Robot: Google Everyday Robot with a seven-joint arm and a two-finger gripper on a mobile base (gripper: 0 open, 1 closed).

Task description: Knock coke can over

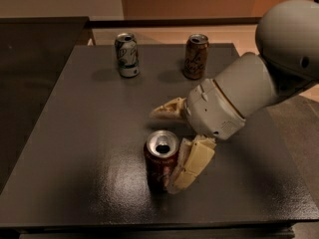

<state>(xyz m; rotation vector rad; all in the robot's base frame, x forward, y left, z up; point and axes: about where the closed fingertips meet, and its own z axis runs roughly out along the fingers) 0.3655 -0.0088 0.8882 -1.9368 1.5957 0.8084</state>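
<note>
The coke can [159,162], dark red with a silver top, stands upright near the front middle of the dark table [75,148]. My gripper [172,141] is just right of it, low over the table. Its fingers are spread open: one cream finger [192,164] rests against the can's right side, the other [168,109] points left, behind the can. The can sits at the mouth of the open fingers.
A green-and-white can [127,54] stands at the back left of the table and a brown can [196,56] at the back middle-right. My grey arm [259,81] reaches in from the right. The table's front edge is close below the coke can.
</note>
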